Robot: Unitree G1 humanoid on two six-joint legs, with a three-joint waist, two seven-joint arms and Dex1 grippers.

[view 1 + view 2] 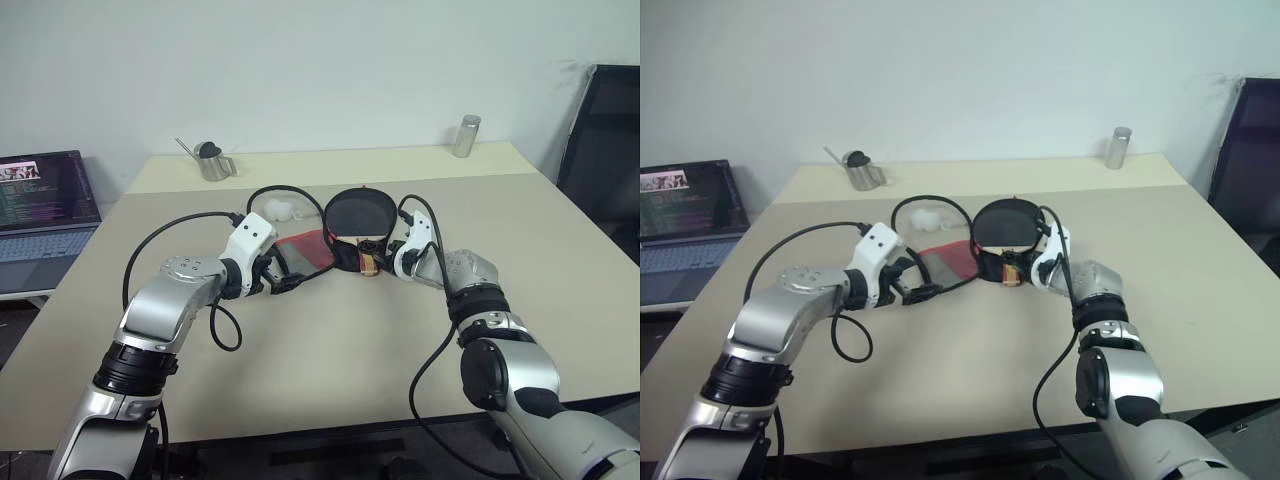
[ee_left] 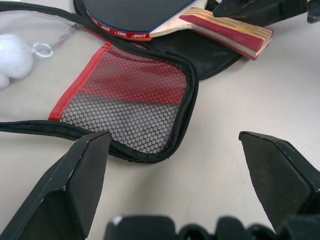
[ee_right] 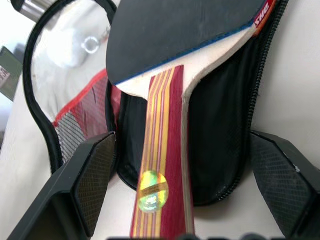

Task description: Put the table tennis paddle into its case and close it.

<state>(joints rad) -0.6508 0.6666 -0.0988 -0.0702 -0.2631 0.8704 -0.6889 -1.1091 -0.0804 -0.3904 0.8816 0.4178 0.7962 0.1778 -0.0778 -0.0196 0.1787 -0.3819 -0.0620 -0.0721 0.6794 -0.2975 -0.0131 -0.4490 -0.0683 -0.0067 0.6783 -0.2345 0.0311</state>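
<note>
My right claw (image 3: 185, 190) is spread wide and grasping nothing, one finger on either side of the short wooden handle striped tan, red and yellow, with a shiny sticker near its butt. That handle belongs to the round black-rubber-faced table tennis paddle (image 3: 175, 35), which lies on the open half of the paddle-shaped soft fabric zip case (image 3: 220, 150), black inside with a zip running round its edge; the handle's end pokes out past the case's narrow end onto the pale desk (image 1: 330, 370). My left claw (image 2: 175, 165) is released too, empty, hovering just short of the case's folded-back flap (image 2: 125, 95), red fabric with a black mesh pocket, lying flat on the desk beside the paddle. A white fluffy charm on a ring (image 2: 15, 55) sits near the flap. So I judge the insertion is nearly done and the closing not yet begun. Next, I reckon, the right claw should nudge the handle fully inside, then the left takes the flap's zip edge and folds it over the blade. Risk: the soft flap may slip or bunch.
</note>
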